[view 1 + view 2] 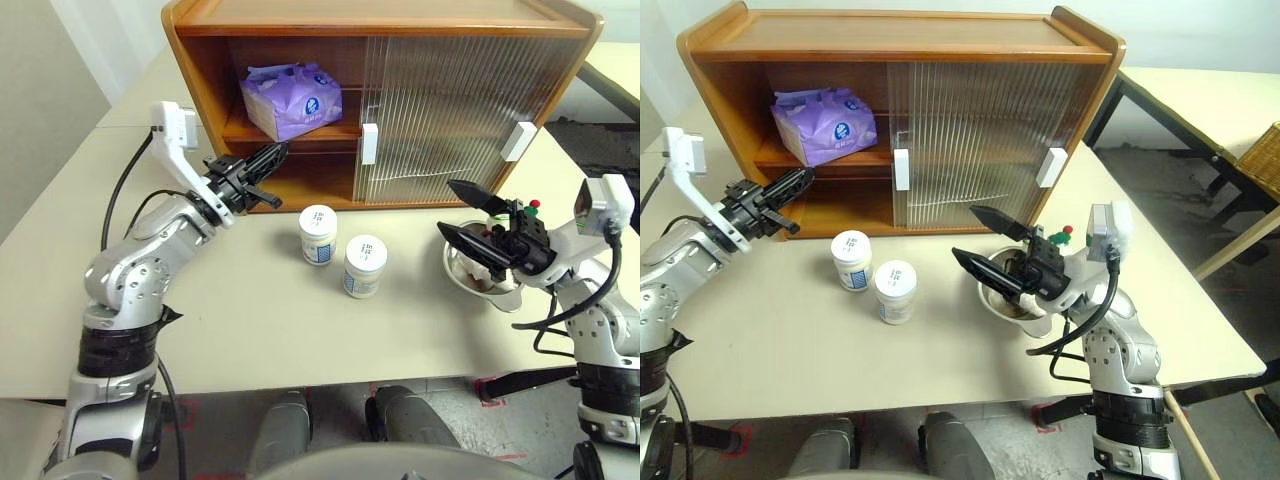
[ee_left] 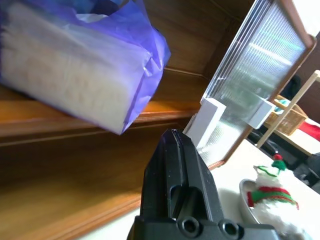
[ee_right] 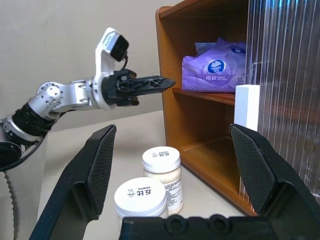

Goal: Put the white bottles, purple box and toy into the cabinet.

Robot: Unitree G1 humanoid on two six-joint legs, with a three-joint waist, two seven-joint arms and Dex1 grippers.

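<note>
Inside the wooden cabinet, on its upper shelf, lies the soft purple box (round blue-white logo). Two squat white bottles with blue labels stand on the table; the fluffy toy sits in a steel bowl. The left gripper has fingers together and empty, the right gripper fingers apart.

Both head views look forward and down over the large wooden two-shelf cabinet, while each wrist view faces it closely along its own fingers.
</note>
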